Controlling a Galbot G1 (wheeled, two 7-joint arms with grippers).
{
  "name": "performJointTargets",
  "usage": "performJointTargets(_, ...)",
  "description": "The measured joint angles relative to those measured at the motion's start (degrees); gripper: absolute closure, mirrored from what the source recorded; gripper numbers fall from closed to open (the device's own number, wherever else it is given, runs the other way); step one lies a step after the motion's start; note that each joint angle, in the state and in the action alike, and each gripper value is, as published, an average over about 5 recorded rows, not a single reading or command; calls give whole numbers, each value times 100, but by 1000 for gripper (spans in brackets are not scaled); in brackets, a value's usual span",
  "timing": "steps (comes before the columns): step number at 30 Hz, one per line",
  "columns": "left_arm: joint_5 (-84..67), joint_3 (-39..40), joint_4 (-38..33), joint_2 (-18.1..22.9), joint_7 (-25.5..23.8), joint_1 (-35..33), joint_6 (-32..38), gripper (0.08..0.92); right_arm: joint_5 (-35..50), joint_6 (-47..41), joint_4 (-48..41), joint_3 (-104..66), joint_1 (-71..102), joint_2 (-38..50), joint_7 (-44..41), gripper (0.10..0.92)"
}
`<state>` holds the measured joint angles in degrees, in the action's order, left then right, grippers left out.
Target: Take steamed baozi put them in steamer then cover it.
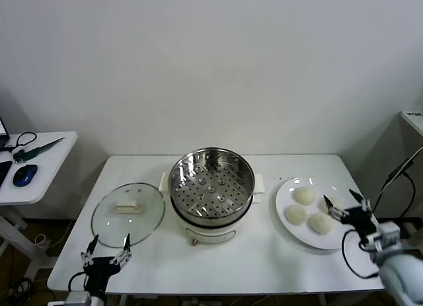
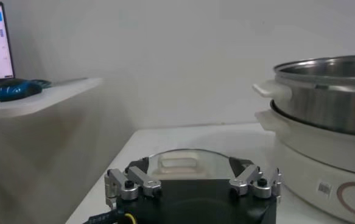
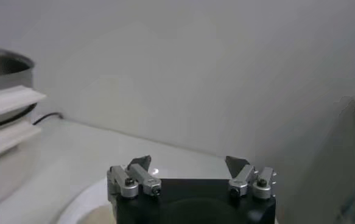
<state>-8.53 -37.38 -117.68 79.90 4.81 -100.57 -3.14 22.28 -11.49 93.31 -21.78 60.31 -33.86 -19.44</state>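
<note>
On my white surface (image 1: 218,263) the steamer (image 1: 212,185) sits centre, uncovered. The cover (image 1: 128,209) lies flat to its left. Four steamed baozi (image 1: 304,195) rest on a plate (image 1: 285,220) to its right. My left gripper (image 1: 106,246) hovers near the cover, my right gripper (image 1: 342,203) over the plate's edge; both wide open, empty.

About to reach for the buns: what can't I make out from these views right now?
- Right wrist view: baozi mostly out of view; only the plate edge and part of one bun show.
- Left wrist view: cover mostly hidden behind the left claw.
- Both wrist views: steamer cut by the edge, tray unseen.
</note>
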Motion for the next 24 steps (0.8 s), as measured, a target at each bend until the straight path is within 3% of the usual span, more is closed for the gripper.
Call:
performJointTargets(5, 1, 16, -8, 17, -25, 7, 11, 177, -529, 469, -913, 1869, -1912, 579, -1622, 203)
performJointTargets(12, 40, 73, 19, 62, -58, 43, 19, 177, -1000, 1045, -1985, 4540, -4576, 625, -3374, 203)
performJointTargets(24, 108, 127, 120, 87, -72, 87, 43, 177, -1373, 889, -3150, 8063, -7443, -94, -4242, 203)
